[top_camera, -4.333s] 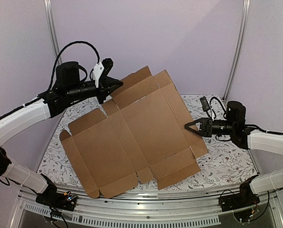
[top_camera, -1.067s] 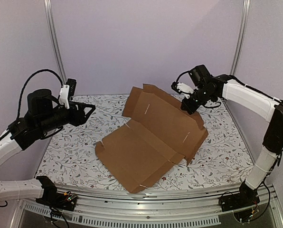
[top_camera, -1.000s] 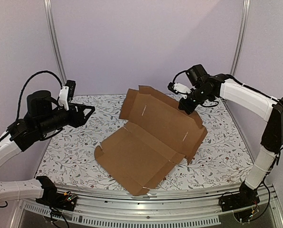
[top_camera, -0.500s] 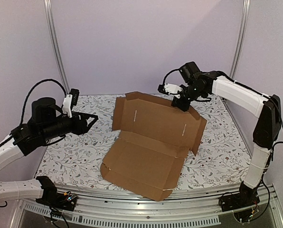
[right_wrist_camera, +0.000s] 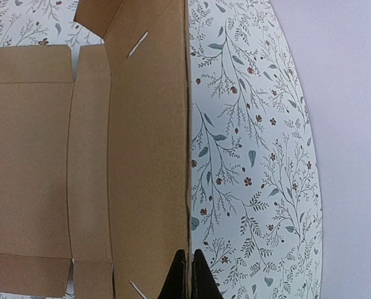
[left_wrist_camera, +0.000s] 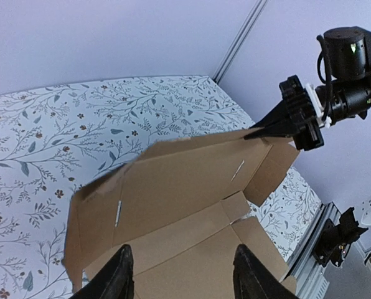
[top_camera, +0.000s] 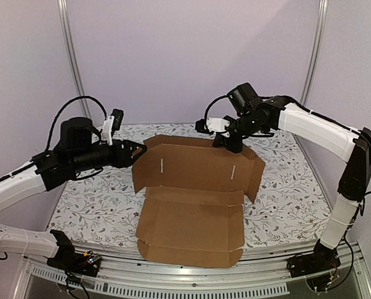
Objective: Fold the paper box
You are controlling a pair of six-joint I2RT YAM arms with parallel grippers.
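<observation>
The paper box [top_camera: 192,212] lies in the middle of the table, a brown cardboard sheet with its front panel flat and its back panel [top_camera: 198,168] standing upright, side flaps angled forward. My right gripper [top_camera: 225,142] is shut on the top edge of that raised panel; in the right wrist view the edge of the paper box [right_wrist_camera: 129,156] runs straight into my right gripper [right_wrist_camera: 188,274]. My left gripper [top_camera: 137,151] hovers open by the box's left flap. In the left wrist view my left gripper [left_wrist_camera: 184,277] spreads over the paper box [left_wrist_camera: 173,180] with nothing between its fingers.
A floral cloth covers the table [top_camera: 92,199]. A metal rail [top_camera: 192,271] runs along the near edge, close to the box's front edge. Frame posts [top_camera: 70,56] stand at the back corners against a lilac wall.
The box has swung round to lie square to the front edge, back panel more upright. My right gripper moved left with the top edge. My left gripper advanced right to the left flap.
</observation>
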